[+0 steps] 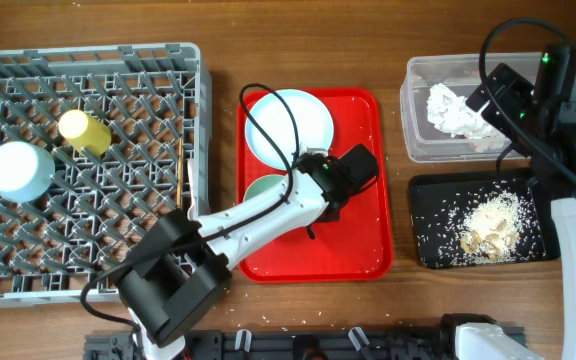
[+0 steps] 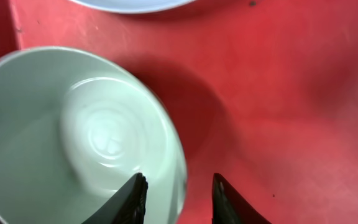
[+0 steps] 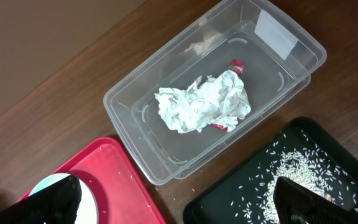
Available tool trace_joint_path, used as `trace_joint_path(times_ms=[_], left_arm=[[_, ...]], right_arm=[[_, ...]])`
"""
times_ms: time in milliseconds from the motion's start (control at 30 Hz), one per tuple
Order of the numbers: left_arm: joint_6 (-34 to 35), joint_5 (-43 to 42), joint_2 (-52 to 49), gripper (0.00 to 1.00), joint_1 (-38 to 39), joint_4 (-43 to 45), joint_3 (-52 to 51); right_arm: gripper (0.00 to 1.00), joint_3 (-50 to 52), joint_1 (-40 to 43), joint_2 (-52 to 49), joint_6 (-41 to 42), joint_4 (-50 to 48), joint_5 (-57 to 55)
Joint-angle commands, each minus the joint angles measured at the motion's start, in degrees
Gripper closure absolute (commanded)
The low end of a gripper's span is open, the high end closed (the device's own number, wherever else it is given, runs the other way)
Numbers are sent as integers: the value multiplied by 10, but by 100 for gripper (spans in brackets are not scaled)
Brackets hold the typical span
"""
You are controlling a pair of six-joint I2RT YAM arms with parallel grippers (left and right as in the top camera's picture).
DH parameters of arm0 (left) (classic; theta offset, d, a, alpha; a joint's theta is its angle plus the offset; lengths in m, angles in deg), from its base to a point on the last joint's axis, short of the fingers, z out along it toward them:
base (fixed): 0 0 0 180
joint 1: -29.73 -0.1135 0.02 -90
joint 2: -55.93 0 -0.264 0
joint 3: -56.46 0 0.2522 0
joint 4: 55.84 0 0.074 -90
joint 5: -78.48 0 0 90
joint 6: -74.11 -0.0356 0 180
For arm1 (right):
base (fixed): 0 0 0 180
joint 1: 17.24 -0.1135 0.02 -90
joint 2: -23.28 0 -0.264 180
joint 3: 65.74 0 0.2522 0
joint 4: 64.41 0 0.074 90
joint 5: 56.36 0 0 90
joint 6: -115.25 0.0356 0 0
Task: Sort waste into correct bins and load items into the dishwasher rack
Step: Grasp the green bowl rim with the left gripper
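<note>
1. The left gripper (image 2: 176, 198) is down at the pale green bowl (image 2: 73, 137) on the red serving tray (image 2: 278, 93). Its fingers are set narrowly apart, one inside the bowl and one outside, with the rim between them. I can't quite tell whether either finger touches the rim.
2. The pale blue plate (image 1: 288, 120) lies on the same tray, just behind the green bowl.
3. The right gripper (image 3: 176, 186) hangs spread wide with nothing in it, above the clear tub (image 3: 166, 65).
4. In that tub sits the crumpled napkin (image 3: 201, 106), with the red wrapper strip (image 3: 236, 65) at its edge.
5. The black tray (image 3: 241, 186) beside the tub holds scattered rice crumbs (image 1: 503, 205) and beige scraps (image 1: 483, 232).
6. On the far side, the dishwasher rack (image 1: 118, 230) carries the yellow cup (image 1: 86, 131), tipped on its side, and the pale blue bowl (image 1: 20, 170), mouth down.
</note>
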Motion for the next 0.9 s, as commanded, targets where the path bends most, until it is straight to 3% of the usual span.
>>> trace_joint_path(times_ms=[0,300,433,667,867], left_arm=[[15,-39,-9,67,0,14,-12],[15,-38,-9,71,0,29,-39],[15,-35,-9,96,0,54,-39],[5,-34,-7,96,-1,57,-35],[-100,-35,51,96,-2,49,14]], right_arm=[[0,4,1,-4,9,0,-10],[0,4,1,-4,9,0,-10],[0,4,1,-4,9,0,-10],[0,4,1,-4,9,0,-10],[0,4,1,-4,9,0,-10]])
